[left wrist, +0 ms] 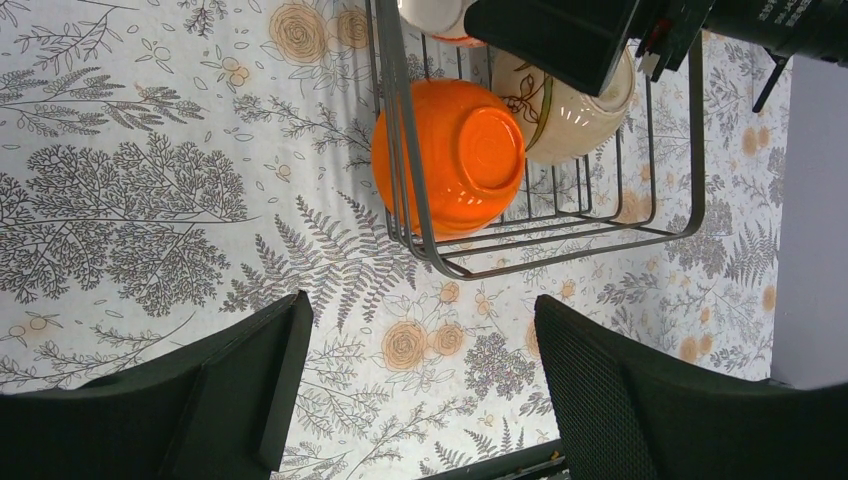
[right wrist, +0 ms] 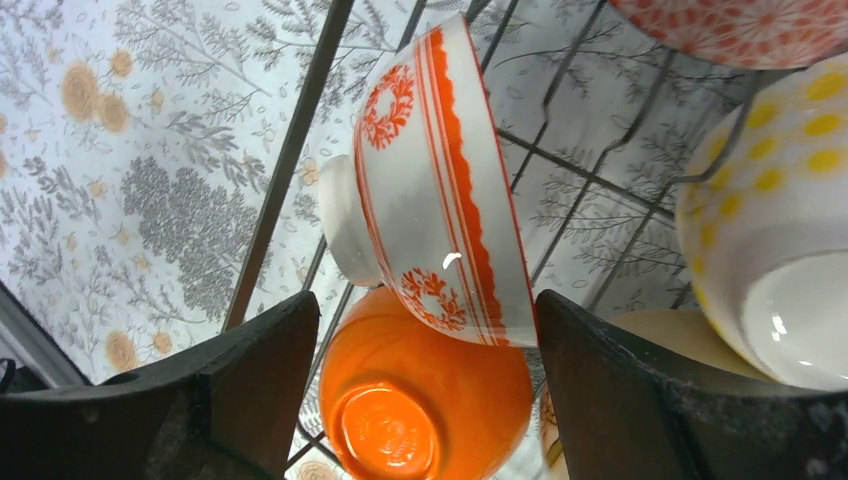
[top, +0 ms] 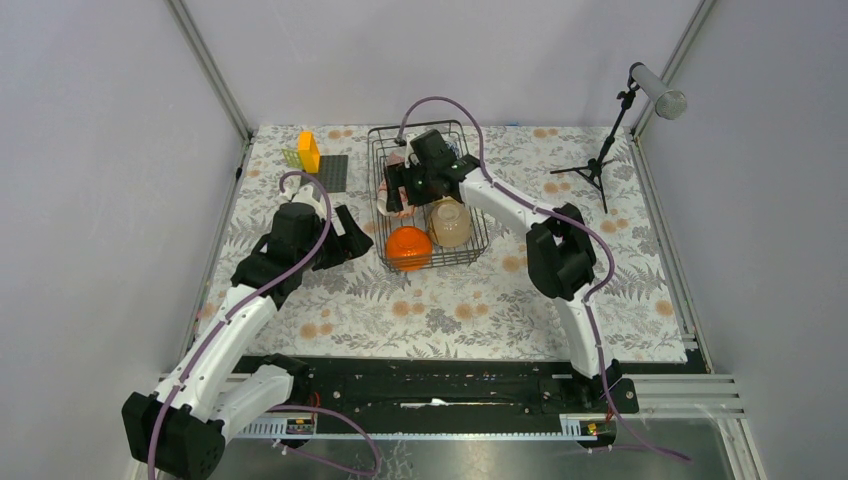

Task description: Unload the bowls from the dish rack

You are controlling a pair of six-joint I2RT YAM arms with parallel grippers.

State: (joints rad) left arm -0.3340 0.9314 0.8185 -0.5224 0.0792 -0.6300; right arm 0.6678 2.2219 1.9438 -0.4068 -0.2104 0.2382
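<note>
The right gripper [right wrist: 422,320] is down inside the black wire dish rack [left wrist: 697,150] with its two dark fingers spread wide and nothing clamped between them. In the gap just ahead of its tips a white bowl with red rings and rosettes [right wrist: 430,200] stands on its edge, its foot towards the left finger and its rim just beside the right one; whether that finger touches it I cannot tell. Below that bowl lies the bright orange round bowl [right wrist: 420,400], upside down at the rack's near left corner, and next to it a cream bowl [top: 451,222], also base-up. To the right of the red-patterned bowl there is a white bowl with yellow dots [right wrist: 770,220], and beyond it the edge of a bowl with a red-and-white pattern [right wrist: 740,25]. Every bowl I can see is inside the rack. The left gripper [left wrist: 420,330] hangs over the fern-and-flower tablecloth [left wrist: 150,200], just outside the rack's near left corner, its fingers also wide apart and empty. Farther off, to the left of the rack, sits a flat dark grey square plate [top: 330,170] with a yellow block [top: 309,152] beside it
</note>
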